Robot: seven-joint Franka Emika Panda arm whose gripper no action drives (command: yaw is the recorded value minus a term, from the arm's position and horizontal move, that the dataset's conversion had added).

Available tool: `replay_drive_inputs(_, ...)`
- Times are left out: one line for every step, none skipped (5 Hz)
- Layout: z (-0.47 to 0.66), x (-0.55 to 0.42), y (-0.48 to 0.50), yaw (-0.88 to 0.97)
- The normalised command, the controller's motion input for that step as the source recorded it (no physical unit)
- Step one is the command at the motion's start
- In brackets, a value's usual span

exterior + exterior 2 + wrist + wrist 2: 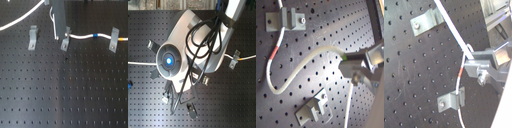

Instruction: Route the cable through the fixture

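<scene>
The gripper (62, 36) sits low over the middle clip (64, 44) of three on the perforated desk (65, 95), and the jaws are pinched shut on the cable (82, 36). In the first exterior view the white cord runs from the jaws toward the first exterior view's right, past a blue and yellow band, to the right clip (114, 40); the left clip (32, 37) stands apart, with cord looping off behind it. In the first wrist view the cable (303, 62) bows out slack from the fingertips (356, 62). My read: the left clip is the fixture to be threaded next. To do it well, keep the grip firm, hold the cord taut and low, and slide it sideways into the slot without nudging the tilted metal.
</scene>
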Motion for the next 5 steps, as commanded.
replay_drive_inputs(0.21, -0.325, 0.049, 0.2)
replay_drive_inputs(0.24, -0.367, -0.111, 0.71)
replay_drive_inputs(0.26, -0.329, -0.063, 0.77)
replay_drive_inputs(0.22, -0.326, -0.036, 0.75)
replay_drive_inputs(0.3, -0.007, 0.746, 0.21)
